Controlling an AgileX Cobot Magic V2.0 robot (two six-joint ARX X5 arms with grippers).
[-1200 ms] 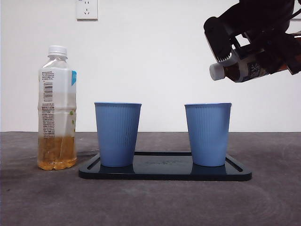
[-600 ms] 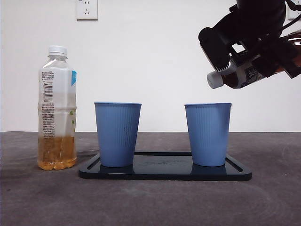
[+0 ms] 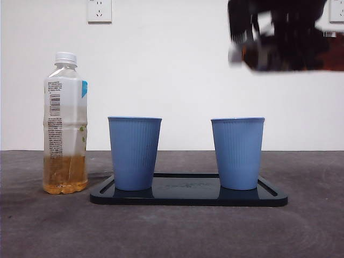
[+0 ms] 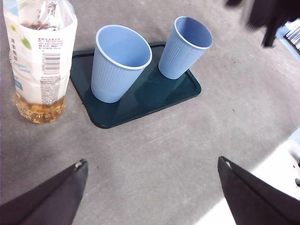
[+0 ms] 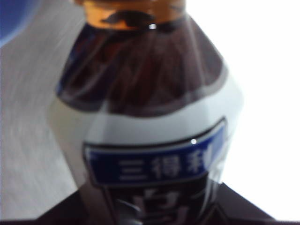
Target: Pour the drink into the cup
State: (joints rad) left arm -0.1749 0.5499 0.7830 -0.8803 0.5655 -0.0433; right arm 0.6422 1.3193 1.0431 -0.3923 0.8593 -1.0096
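Observation:
A dark tea bottle (image 3: pixel 271 56) with a white cap hangs blurred and almost level, high above the right blue cup (image 3: pixel 237 153). My right gripper (image 3: pixel 290 29) is shut on the bottle's body. In the right wrist view the bottle (image 5: pixel 150 117) fills the picture between the jaws of the right gripper (image 5: pixel 154 213), and its cap is out of view. The left blue cup (image 3: pixel 134 153) stands beside the right one on a black tray (image 3: pixel 188 198). My left gripper (image 4: pixel 151 164) hovers open over the near table, apart from both cups (image 4: pixel 117 70) (image 4: pixel 185 47).
A pale bottle (image 3: pixel 65 129) with a little amber liquid stands upright left of the tray (image 4: pixel 154 101), and it shows in the left wrist view too (image 4: pixel 40 56). A wall socket (image 3: pixel 99 11) sits high on the white back wall.
The right gripper has lifted the dark bottle higher and swung it from cap-down tilt toward level, and it is now motion-blurred. Cups, tray and pale bottle have not moved.

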